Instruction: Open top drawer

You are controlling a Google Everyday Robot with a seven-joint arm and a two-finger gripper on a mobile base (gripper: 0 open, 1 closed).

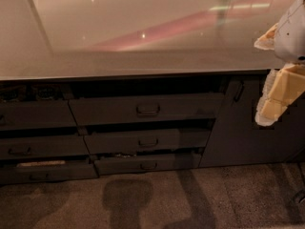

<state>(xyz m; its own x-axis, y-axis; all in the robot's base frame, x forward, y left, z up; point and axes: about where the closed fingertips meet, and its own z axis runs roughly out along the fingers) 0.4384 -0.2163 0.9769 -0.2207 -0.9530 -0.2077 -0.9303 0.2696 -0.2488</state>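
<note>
Camera view, ordered from near to far. At the right edge of the frame, the end effector (275, 99) hung in front of the cabinetry, cream and pale grey, well apart from every drawer handle; it was wide open. The floor (224, 199) filled the bottom of the frame and carried a broad dark shadow (127, 194) at lower centre. Above it rose a centre stack of three dark drawers. The bottom drawer (119, 166) and the middle drawer (114, 142) were the narrower ones. The top drawer (107, 111), the widest, lay at centre frame with its small loop handle (148, 109) at mid-front. It appeared to stand slightly forward of the cabinet, with a dark gap above its front. A second column of dark drawers (35, 116) occupied the left of the frame, and a tall cabinet door (238, 132) with a vertical handle (237, 90) stood at the right. The pale, glossy bench (143, 32) spanned the upper frame.
</note>
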